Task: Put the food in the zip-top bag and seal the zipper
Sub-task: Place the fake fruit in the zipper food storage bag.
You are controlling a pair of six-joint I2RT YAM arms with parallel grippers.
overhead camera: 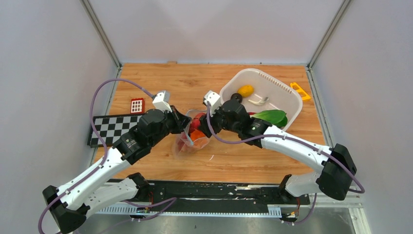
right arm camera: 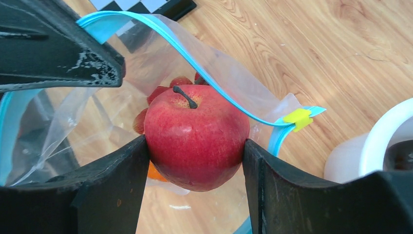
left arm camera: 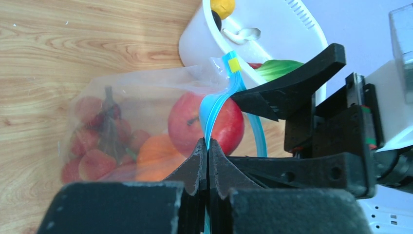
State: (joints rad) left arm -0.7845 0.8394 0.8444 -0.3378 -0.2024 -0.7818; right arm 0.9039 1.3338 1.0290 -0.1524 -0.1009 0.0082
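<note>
At the zip-top bag point(right arm camera: 229, 73) mouth | right claw point(right arm camera: 195, 165) clamps red apple point(right arm camera: 195, 136) | left claw point(left arm camera: 208, 148) pinches zipper point(left arm camera: 216, 105)

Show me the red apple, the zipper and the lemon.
red apple point(right arm camera: 195, 141): right wrist view, middle of its red skin.
zipper point(left arm camera: 212, 109): left wrist view, teal strip, about mid-length.
lemon point(overhead camera: 245, 90): top external view, its yellow middle.

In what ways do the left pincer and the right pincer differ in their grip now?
The left pincer is shut nearly flat on the teal zipper of the zip-top bag; the right pincer is spread wide around the red apple. The left pincer holds thin plastic, the right pincer a round fruit. Both are black.
</note>
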